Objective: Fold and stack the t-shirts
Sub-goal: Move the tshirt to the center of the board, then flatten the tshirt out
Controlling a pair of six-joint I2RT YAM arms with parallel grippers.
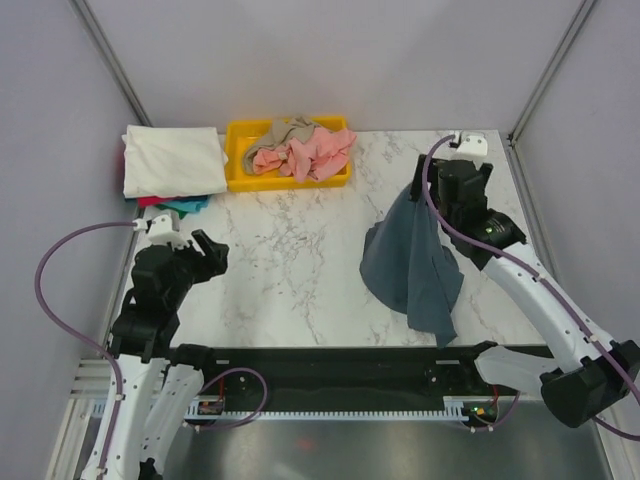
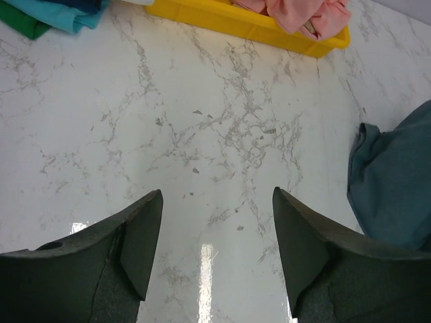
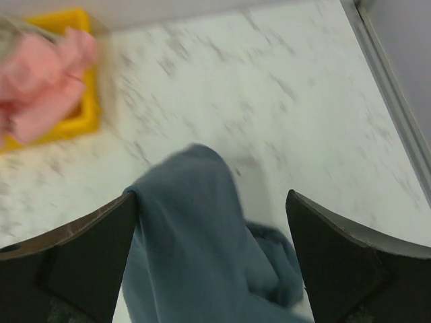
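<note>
A large slate-blue t-shirt (image 1: 410, 262) hangs in a bunched cone at the right of the table, its top at my right gripper (image 1: 428, 186). In the right wrist view the jaws of that gripper (image 3: 212, 196) stand wide open. The blurred shirt (image 3: 202, 256) is draped against the left finger and does not touch the right one. My left gripper (image 1: 214, 250) is open and empty over bare marble at the left (image 2: 217, 192). The blue shirt's edge shows at the right of its view (image 2: 397, 188). A folded cream-white shirt (image 1: 172, 160) tops a stack with red and teal shirts (image 1: 180, 205).
A yellow bin (image 1: 238, 160) at the back centre holds crumpled salmon-pink (image 1: 318, 155) and tan (image 1: 280, 135) shirts. It also shows in the left wrist view (image 2: 229, 17) and the right wrist view (image 3: 64, 128). Grey walls enclose the marble table (image 1: 290, 270). A black rail runs along the near edge.
</note>
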